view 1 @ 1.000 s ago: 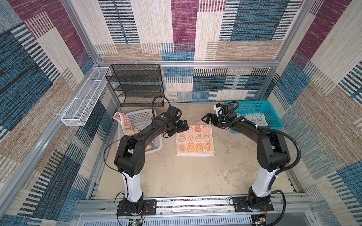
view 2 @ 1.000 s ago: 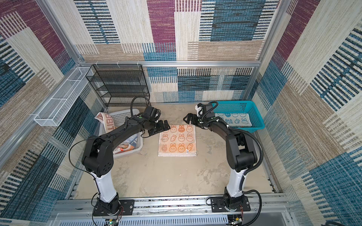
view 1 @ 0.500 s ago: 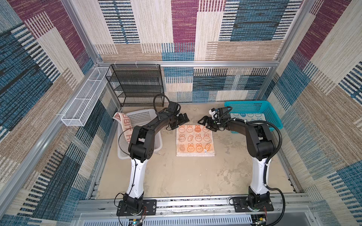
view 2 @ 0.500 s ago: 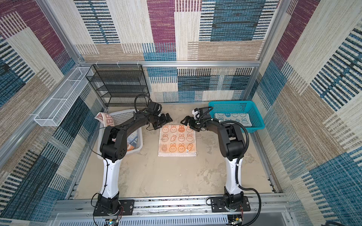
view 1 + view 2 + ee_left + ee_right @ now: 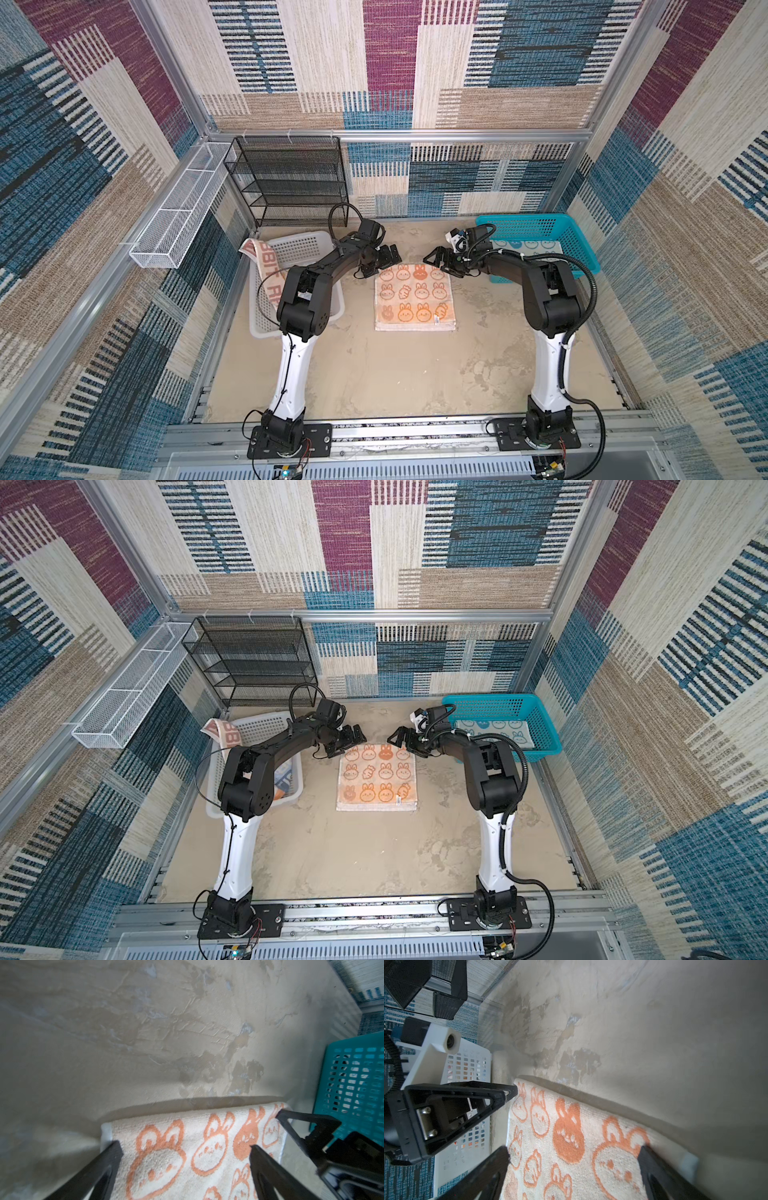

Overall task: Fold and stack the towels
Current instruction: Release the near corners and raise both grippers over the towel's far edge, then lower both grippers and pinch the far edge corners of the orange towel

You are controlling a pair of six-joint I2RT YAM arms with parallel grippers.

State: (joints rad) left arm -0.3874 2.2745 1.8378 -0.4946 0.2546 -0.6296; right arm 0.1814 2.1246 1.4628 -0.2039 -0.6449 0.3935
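Towel with orange rabbits (image 5: 413, 297): flat | your left gripper (image 5: 384, 266): at far-left corner, fingers (image 5: 99, 1172) apart | your right gripper (image 5: 437, 264): at far-right corner, fingers (image 5: 660, 1174) apart

Orange-rabbit towel (image 5: 413, 297): nubby terry cloth, matt. Desk (image 5: 395, 374): rough, blotchy, matt finish. Teal basket (image 5: 536, 227) at 2 o'clock: perforated plastic, smooth. Rack (image 5: 291, 183) at 11: blk metal mesh.

Black mesh shelf rack (image 5: 291, 183): tiered, upper centre-left. White wire tray (image 5: 178, 212): long, compartmented, left of the rack. White perforated basket (image 5: 297, 249): left of centre. Teal perforated basket (image 5: 536, 228): right of centre. Mottled beige tabletop (image 5: 395, 374): lower middle.
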